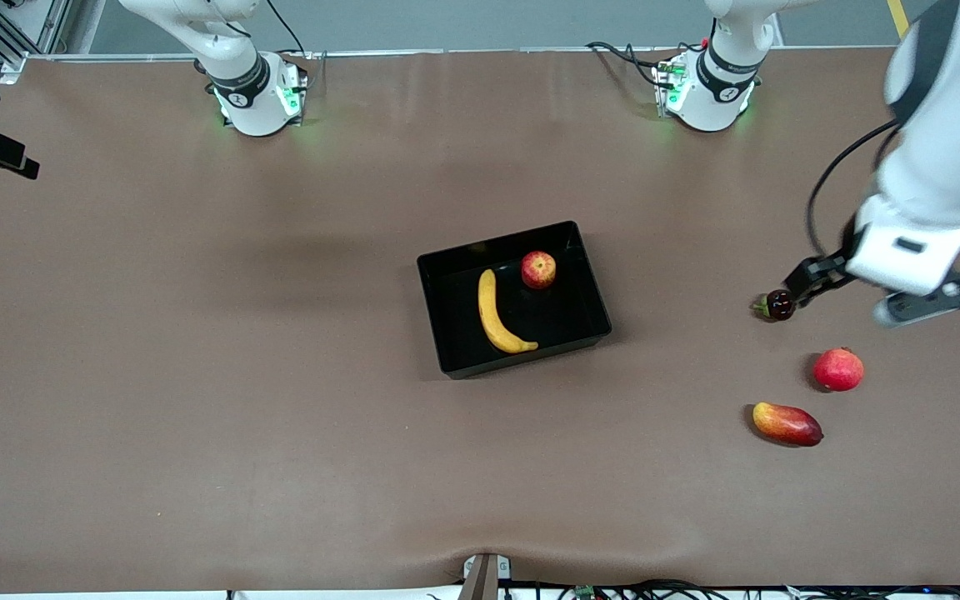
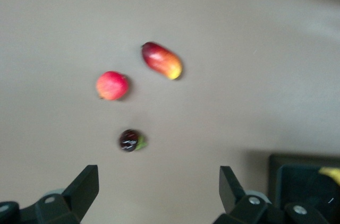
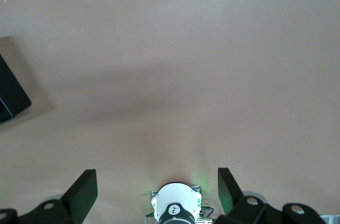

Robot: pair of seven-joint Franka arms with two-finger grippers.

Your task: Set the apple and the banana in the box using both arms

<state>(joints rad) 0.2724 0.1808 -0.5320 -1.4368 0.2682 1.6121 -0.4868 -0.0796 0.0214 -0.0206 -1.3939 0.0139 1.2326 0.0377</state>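
Note:
The black box [image 1: 570, 310] lies at the middle of the table. The banana [image 1: 498, 315] and the apple [image 1: 537, 269] both lie inside it, apart from each other. My left gripper [image 1: 817, 279] is open and empty, up over the table toward the left arm's end, high above a small dark fruit. In the left wrist view its fingers [image 2: 158, 181] stand wide apart, with a corner of the box [image 2: 297, 181] and the banana's tip [image 2: 332, 174] at the edge. My right gripper [image 3: 156, 181] is open and empty, high over the table to the side of its own arm's base [image 3: 175, 210], and at the left edge of the front view.
Toward the left arm's end lie a small dark fruit with a green leaf [image 1: 778, 306] [image 2: 129, 140], a plain red round fruit [image 1: 838, 370] [image 2: 112, 85] and a red-yellow mango [image 1: 787, 423] [image 2: 162, 60]. A corner of the box [image 3: 10, 96] shows in the right wrist view.

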